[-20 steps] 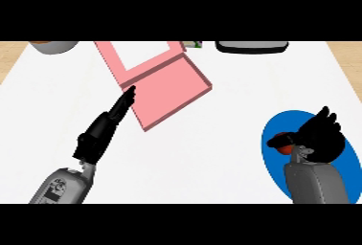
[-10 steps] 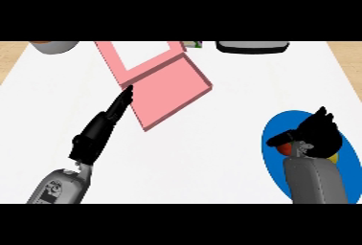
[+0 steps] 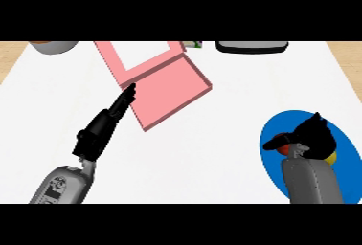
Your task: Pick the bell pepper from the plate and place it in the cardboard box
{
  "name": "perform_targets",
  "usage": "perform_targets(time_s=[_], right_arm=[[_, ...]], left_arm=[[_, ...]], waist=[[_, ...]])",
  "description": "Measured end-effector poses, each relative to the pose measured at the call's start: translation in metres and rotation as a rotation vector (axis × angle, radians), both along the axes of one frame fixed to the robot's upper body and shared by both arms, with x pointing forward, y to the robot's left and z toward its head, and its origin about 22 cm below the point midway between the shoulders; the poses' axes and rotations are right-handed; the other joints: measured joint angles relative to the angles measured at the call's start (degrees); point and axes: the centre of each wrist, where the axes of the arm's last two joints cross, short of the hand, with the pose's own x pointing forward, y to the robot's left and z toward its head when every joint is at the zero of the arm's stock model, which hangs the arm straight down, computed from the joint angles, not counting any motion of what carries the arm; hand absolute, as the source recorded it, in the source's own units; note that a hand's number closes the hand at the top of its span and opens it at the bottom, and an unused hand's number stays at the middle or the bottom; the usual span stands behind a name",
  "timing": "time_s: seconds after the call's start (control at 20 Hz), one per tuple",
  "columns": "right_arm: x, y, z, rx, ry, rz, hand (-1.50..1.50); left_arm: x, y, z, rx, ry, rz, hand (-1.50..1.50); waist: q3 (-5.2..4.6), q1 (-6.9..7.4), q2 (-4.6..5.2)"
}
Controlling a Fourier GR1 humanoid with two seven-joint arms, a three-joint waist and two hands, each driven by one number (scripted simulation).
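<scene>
My right hand [image 3: 314,135] is curled round the bell pepper [image 3: 282,150] on the blue plate [image 3: 288,122] at the desk's right, and I judge it light, hollow and slippery-skinned, best wrapped about its broad middle, not its stem.

Right hand [image 3: 314,136] around bell pepper [image 3: 282,150] on blue plate [image 3: 278,125]; left hand [image 3: 100,130] straight-fingered beside pink box [image 3: 170,88]
</scene>
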Motion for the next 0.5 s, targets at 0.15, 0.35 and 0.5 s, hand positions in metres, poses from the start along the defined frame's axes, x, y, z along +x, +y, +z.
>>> perform_targets(time_s=[0.15, 0.35, 0.5], right_arm=[[0.0, -0.001, -0.007, 0.005, 0.015, -0.004, -1.5], [-0.003, -0.006, -0.016, 0.001, 0.036, -0.016, -1.5], [-0.005, -0.01, -0.017, -0.001, 0.042, -0.026, -1.5]], left_arm=[[-0.003, 0.001, -0.002, -0.001, -0.004, 0.002, 0.0], [-0.001, 0.003, -0.003, 0.0, -0.004, 0.007, 0.0], [-0.001, 0.011, -0.001, 0.004, -0.006, 0.008, 0.0]], waist=[[-0.1, 0.09, -0.09], [-0.45, 0.11, -0.4], [-0.55, 0.15, -0.51]])
